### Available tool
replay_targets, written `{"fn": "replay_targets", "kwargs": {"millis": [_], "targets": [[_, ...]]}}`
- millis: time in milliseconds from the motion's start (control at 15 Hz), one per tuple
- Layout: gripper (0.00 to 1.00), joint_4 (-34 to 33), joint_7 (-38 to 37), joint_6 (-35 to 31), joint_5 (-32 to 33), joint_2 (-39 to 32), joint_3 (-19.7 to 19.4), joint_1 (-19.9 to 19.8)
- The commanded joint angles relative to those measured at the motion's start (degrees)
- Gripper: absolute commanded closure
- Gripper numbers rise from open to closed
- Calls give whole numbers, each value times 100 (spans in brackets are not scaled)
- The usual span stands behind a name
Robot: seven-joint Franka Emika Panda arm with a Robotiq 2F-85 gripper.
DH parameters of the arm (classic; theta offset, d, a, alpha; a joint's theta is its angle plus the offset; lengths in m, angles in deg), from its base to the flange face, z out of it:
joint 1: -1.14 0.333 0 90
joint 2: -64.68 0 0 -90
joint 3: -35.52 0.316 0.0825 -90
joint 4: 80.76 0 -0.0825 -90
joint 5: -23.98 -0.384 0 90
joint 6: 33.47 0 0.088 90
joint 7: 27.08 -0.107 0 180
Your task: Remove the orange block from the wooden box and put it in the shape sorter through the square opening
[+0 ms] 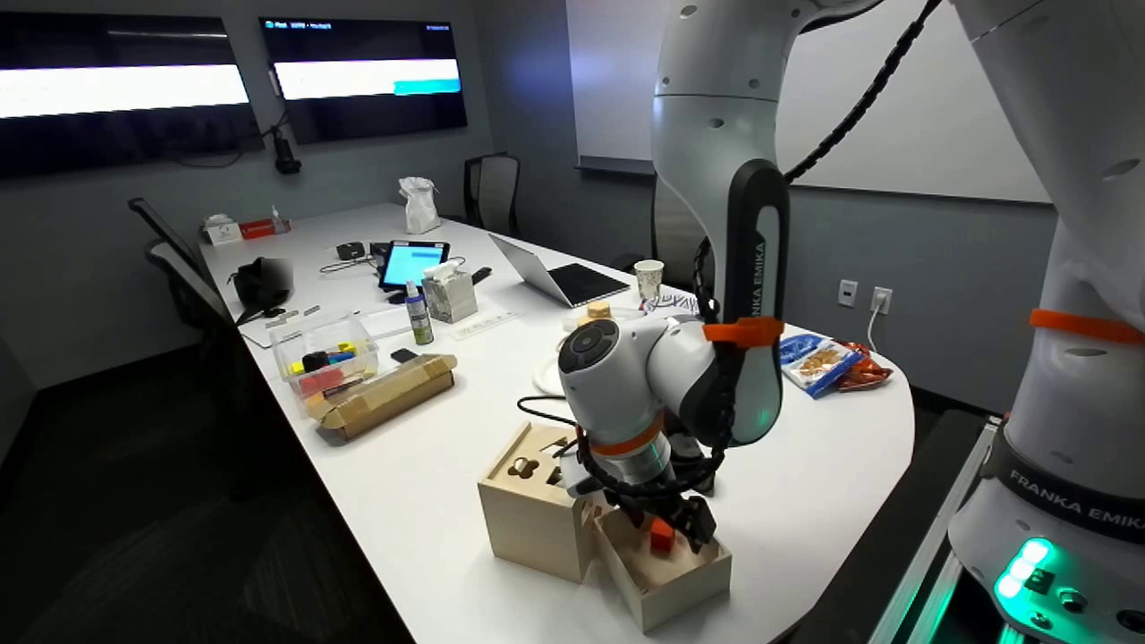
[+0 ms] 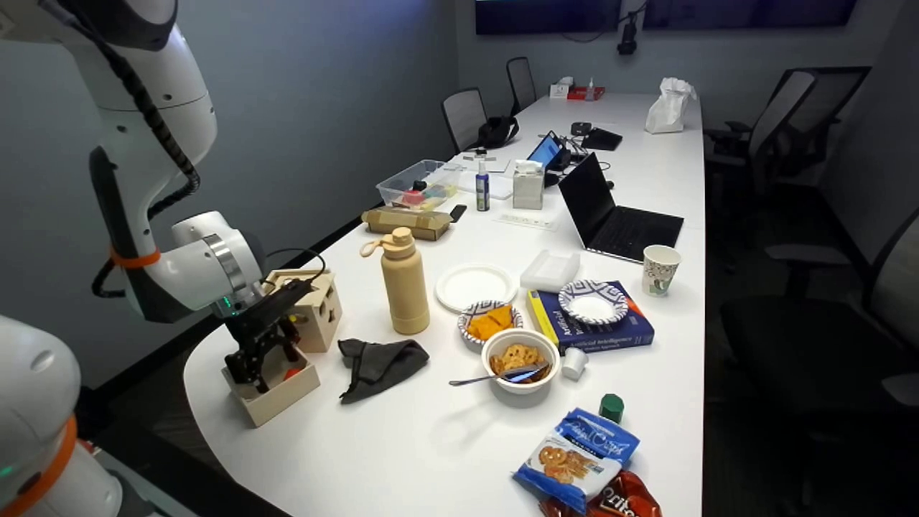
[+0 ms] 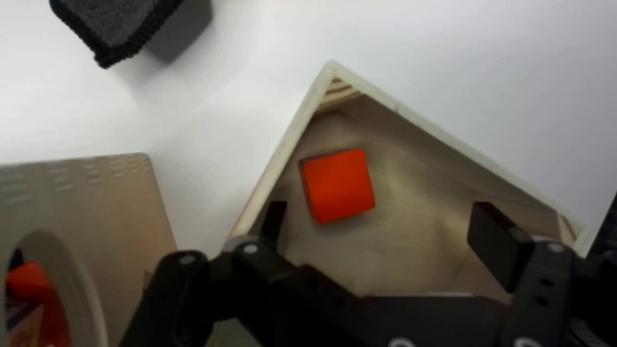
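Wrist view showed the gripper with its black fingers spread wide over the open wooden box, whose thin, grained walls met in a sharp corner. The orange block, smooth and square-faced, lay on the box floor near that corner. Just beside stood the pale shape sorter, red pieces visible through its rounded hole. A dark, fuzzy-edged cloth lay near, by a tan bottle. In an exterior view, the white arm hid part of the sorter's lid.
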Motion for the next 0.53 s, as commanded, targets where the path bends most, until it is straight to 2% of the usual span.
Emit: {"fn": "replay_targets", "kwargs": {"millis": [0,333,400,467], "targets": [[7,-117,-89,-86,347,-233,-15,-78],[6,-145,-238,-65,592,-309,-85,-71],[13,-156,-283,-75,637,-340,-98,-75],[30,-168,-315,-83,675,-375,-106,-82]]}}
